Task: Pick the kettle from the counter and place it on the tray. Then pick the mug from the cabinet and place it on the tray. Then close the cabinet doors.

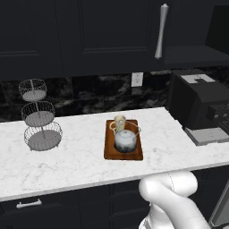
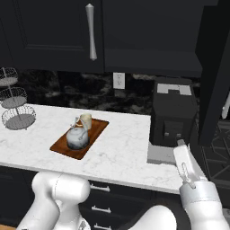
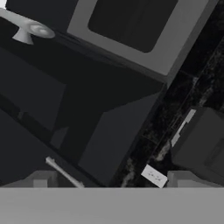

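- Squat silvery-grey kettle [image 1: 125, 140] with wire handle sits on the reddish-brown wooden tray [image 1: 109, 152].
- Cream-beige mug [image 1: 119, 121] stands on the tray just behind the kettle.
- Tray rests on the white marble table [image 1: 71, 161].
- Black cabinet door [image 2: 214, 76] stands ajar at right.
- Jaws spread wide, holding nothing.

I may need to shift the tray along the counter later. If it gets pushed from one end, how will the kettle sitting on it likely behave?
The kettle looks squat and wide-based, so it probably would not tip easily. Its smooth silvery body on the flat wooden tray may slide, and the low rim might stop it. The mug stands close behind it, so a jolt could knock them together.
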